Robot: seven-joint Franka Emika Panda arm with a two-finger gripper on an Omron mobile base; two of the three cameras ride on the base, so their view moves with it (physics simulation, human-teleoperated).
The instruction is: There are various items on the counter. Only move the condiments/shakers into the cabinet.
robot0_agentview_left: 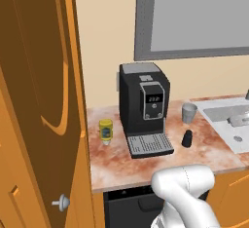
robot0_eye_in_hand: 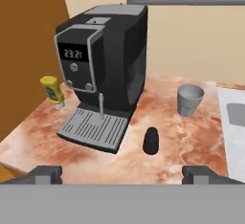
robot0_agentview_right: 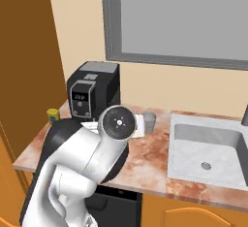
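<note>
A yellow, blue-labelled mustard bottle (robot0_agentview_left: pixel 105 131) (robot0_eye_in_hand: pixel 52 90) (robot0_agentview_right: pixel 52 116) stands on the reddish counter (robot0_agentview_left: pixel 116 166) to the left of the coffee machine. A small black shaker (robot0_agentview_left: pixel 186 138) (robot0_eye_in_hand: pixel 151 140) stands to the right of the machine's drip tray. The orange cabinet (robot0_agentview_left: pixel 34 100) rises at the left with its door swung open. In the hand view my gripper (robot0_eye_in_hand: pixel 123 174) is open and holds nothing. It hangs back from the counter's front edge, with the shaker a little right of centre between its fingertips (robot0_eye_in_hand: pixel 45 174).
A big black coffee machine (robot0_agentview_left: pixel 143 105) (robot0_eye_in_hand: pixel 103 65) sits mid-counter. A grey cup (robot0_agentview_left: pixel 189 112) (robot0_eye_in_hand: pixel 190 99) stands to its right, and a sink (robot0_agentview_left: pixel 233 120) (robot0_agentview_right: pixel 208 148) lies beyond. The open door's knob (robot0_agentview_left: pixel 61 202) juts out low on the left.
</note>
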